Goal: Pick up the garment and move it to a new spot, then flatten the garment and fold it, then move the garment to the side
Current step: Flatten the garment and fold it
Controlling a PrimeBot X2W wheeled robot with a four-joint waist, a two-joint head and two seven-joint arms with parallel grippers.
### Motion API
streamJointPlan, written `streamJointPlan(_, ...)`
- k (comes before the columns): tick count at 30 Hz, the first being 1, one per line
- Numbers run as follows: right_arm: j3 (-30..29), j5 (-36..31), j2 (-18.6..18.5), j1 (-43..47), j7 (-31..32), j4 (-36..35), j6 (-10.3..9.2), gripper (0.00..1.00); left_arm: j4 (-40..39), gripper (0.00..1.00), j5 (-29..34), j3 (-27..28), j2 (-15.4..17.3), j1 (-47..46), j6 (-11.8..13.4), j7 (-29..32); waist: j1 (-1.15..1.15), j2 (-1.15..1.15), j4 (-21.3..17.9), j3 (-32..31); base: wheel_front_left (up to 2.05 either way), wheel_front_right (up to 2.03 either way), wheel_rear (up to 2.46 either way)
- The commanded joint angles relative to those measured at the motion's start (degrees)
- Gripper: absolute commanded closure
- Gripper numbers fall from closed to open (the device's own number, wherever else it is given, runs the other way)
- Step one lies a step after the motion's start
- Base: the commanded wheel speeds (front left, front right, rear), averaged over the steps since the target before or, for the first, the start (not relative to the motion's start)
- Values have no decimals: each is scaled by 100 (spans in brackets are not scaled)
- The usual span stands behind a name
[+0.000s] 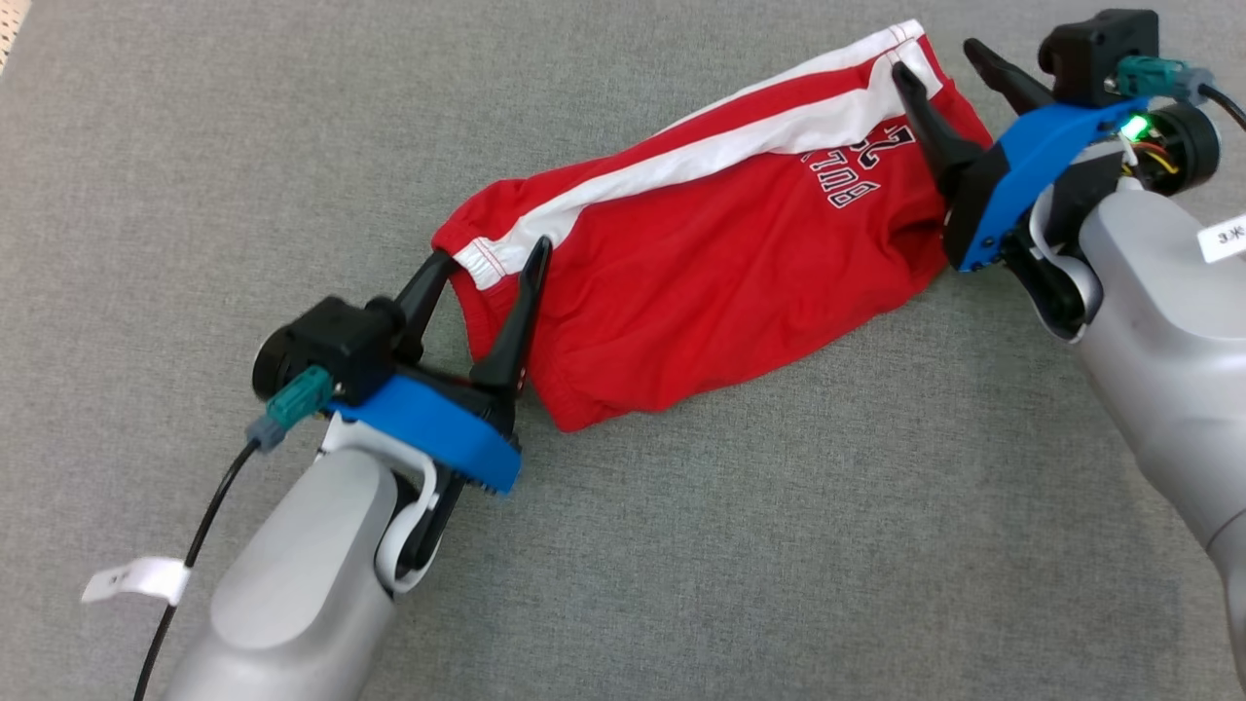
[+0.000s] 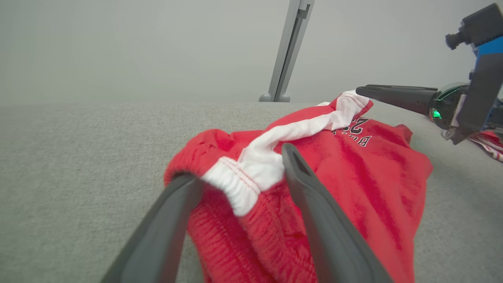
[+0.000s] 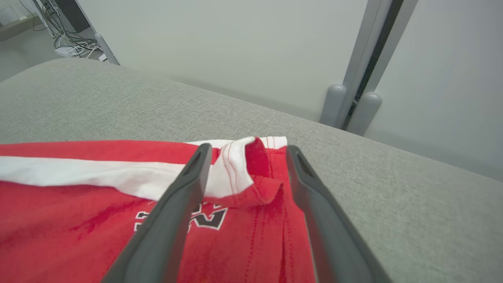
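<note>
The garment (image 1: 711,253) is a pair of red shorts with a white side stripe and dark lettering, lying folded on the grey surface. My left gripper (image 1: 492,255) stands open at its elastic waistband end, fingers apart on either side of the white band (image 2: 243,177). My right gripper (image 1: 934,58) is open at the far leg-hem end, its fingers straddling the turned-up white and red corner (image 3: 243,169). In the left wrist view the right gripper (image 2: 397,94) shows at the far end of the garment (image 2: 353,177). Neither gripper pinches the cloth.
The grey fabric surface (image 1: 292,146) stretches all around the garment. Behind its far edge stands a pale wall with a grey post (image 3: 353,98). Cables (image 3: 70,35) lie on the floor at the far left. A striped cloth edge (image 2: 491,145) shows at the right.
</note>
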Motion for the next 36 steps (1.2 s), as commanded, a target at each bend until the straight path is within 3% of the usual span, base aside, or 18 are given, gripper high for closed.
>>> streamJointPlan(1,55,21,-81,11,-73,48,1,0,-60,0,72,45,58,133,-5,-27,-1,0,12,-55,0,0,0)
streamJointPlan(10,356,216,-377,382,-277,316,1,0,-695,0,622,808,203,1009,-5,-27,-1,0,158,-326,0,0,0)
streamJointPlan(22,550,300,-342,342,-137,848,1,0,-1675,0,1953,3087,-646,1780,82,-27,-1,0,308,-332,0,0,0)
streamJointPlan(26,594,322,-266,303,-21,1019,1,0,-1734,0,2150,3431,-839,1882,48,-27,-1,0,367,-312,0,0,0)
streamJointPlan(32,654,354,-138,331,435,1260,1,0,-1669,0,2385,3524,-945,1946,4,-27,-1,0,414,-317,0,0,0)
streamJointPlan(33,662,375,-117,356,534,1288,1,50,-1655,0,2415,3532,-954,1949,-1,-27,-1,0,417,-320,0,0,0)
streamJointPlan(34,656,402,-93,379,603,1305,2,59,-1643,0,2437,3545,-961,1953,-4,-27,-1,0,412,-324,0,0,0)
streamJointPlan(35,653,421,-66,396,670,1316,2,85,-1641,0,2450,3557,-970,1958,-8,-27,-1,0,406,-327,0,0,0)
streamJointPlan(36,660,446,-47,410,705,1319,2,100,-1634,0,2485,3554,-975,1965,-11,-27,-1,0,396,-329,0,0,0)
